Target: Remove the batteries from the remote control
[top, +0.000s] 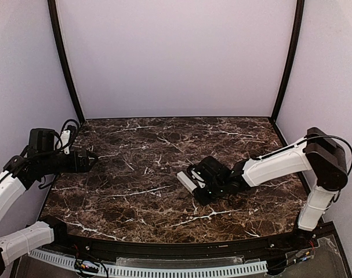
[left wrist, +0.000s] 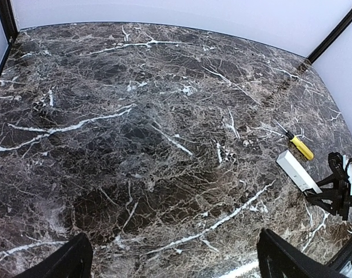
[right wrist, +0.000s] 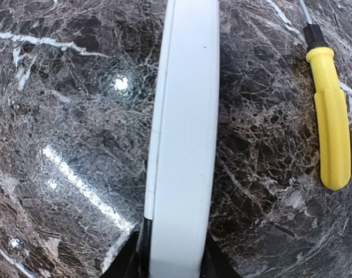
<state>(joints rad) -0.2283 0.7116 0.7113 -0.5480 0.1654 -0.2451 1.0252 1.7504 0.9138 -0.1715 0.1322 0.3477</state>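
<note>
Right hand [top: 198, 183], on its arm [top: 274, 165] stretched low leftward, pinches the remote control [right wrist: 184, 145] across its width.

And there lay a yellow-handled screwdriver [right wrist: 332, 133], flat on the dark, white-veined marble table [top: 123, 191] over toward its right side, black collar and thin metal shaft poking off one end, with plain pale walls [top: 176, 58] and black corner posts [top: 64, 63] boxing it all in.

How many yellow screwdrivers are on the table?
1. The yellow screwdriver lies on the marble table, beside the white remote control but not touching it. The right arm may hide more.
</note>
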